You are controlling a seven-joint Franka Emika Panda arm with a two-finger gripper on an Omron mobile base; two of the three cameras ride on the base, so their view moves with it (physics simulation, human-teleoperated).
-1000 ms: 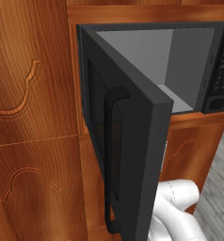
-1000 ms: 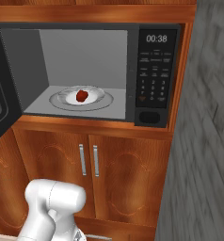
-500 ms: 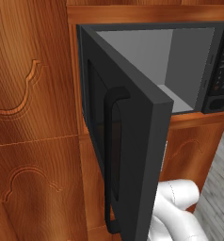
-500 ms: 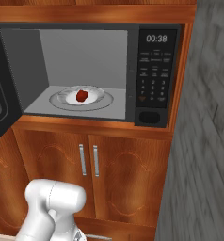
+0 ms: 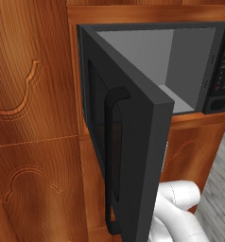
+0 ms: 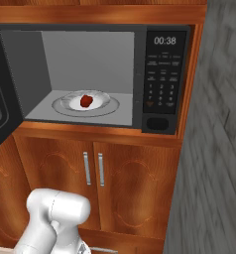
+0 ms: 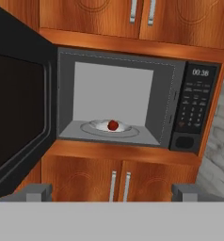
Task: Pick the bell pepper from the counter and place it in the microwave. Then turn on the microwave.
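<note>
Warm wooden cabinetry frames the built-in microwave [image 6: 95, 79], whose door [image 5: 133, 156] stands swung wide to the left. Inside, the bell pepper [image 6: 86, 101] rests in a shallow dish on the glass turntable [image 6: 107, 105], so placing looks done. The gripper [image 7: 112, 192] hangs back from the opening with its jaws spread wide and nothing between them. What matters next is the door: it lies to the gripper's left, its vertical bar handle [image 5: 110, 160] on the outer face, so the likely move is a push from left to right before reaching the keypad [image 6: 160, 84] on the right.
</note>
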